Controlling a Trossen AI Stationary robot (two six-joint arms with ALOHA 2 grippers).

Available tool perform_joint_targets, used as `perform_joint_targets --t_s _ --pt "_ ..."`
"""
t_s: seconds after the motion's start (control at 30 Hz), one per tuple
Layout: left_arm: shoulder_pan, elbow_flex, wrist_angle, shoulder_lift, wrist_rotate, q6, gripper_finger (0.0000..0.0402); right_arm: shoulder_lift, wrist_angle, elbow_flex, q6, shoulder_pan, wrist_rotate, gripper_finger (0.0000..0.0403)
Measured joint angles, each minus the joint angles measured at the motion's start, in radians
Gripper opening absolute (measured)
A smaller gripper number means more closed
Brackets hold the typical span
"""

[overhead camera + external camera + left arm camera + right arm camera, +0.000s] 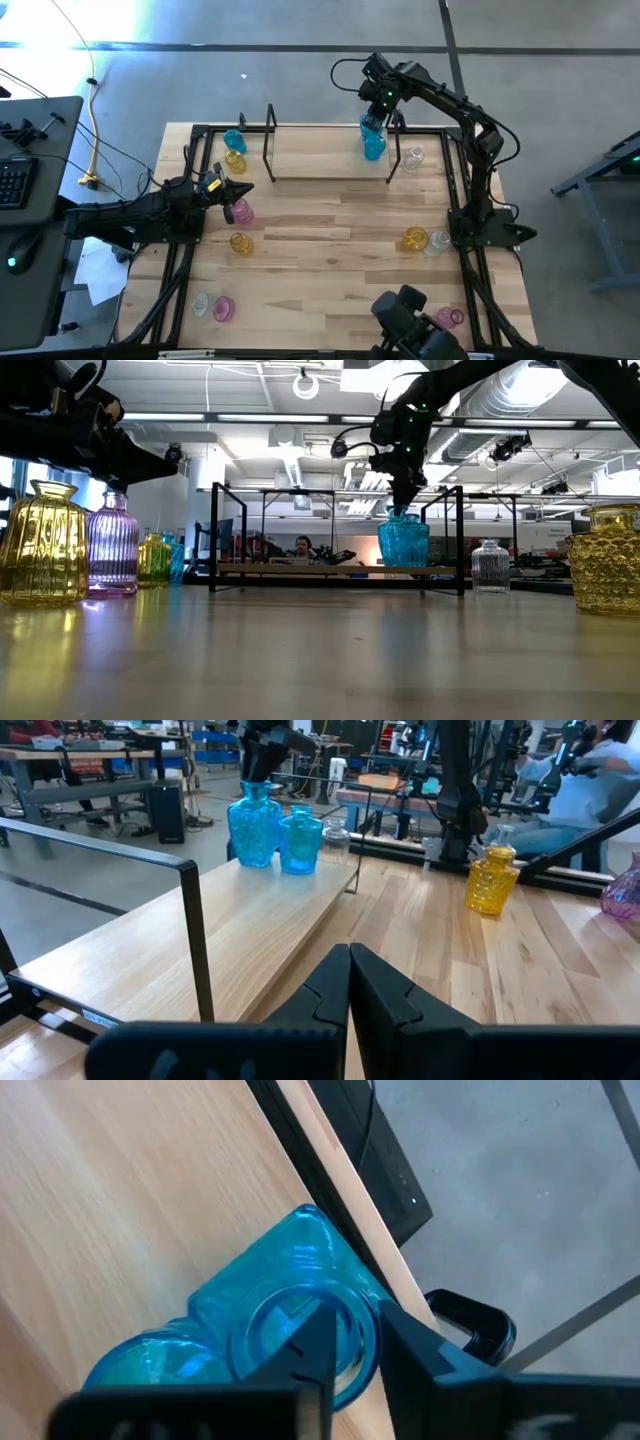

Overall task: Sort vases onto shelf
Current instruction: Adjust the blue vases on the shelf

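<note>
The shelf [330,150] is a light-wood board in a black rod frame at the table's far side. Two cyan-blue vases stand close together on its right part: one [374,148] nearer, and a faceted one [254,825] at the far edge. My right gripper [355,1335] comes down on the faceted vase's mouth and is shut on it. My left gripper [350,960] waits shut at the table's left, level, beside a pink vase [240,210]. My right gripper has the far blue vase by the rim of its mouth [368,1342]. One finger [318,1335] is inside the neck, the other [405,1342] outside. The fingers come steeply from above. The vase [403,540] stands upright with its base on the shelf board.
A clear vase [413,157] stands just right of the shelf. Blue [234,140] and yellow [236,160] vases stand left of it. More vases stand at the left [240,242], near left [224,308], right [415,240] and near right [450,317]. Bare tabletop lies in the middle.
</note>
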Motion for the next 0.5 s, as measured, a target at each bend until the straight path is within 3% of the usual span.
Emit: perform_joint_targets --t_s 0.17,0.5 --pt "0.0 0.0 0.0 0.0 0.0 0.0 0.0 -0.002 0.009 0.0 0.004 0.0 0.0 0.0009" --pt "0.0 0.0 0.0 0.0 0.0 -0.001 0.0 -0.002 0.019 0.0 0.027 -0.001 0.0 0.0026"
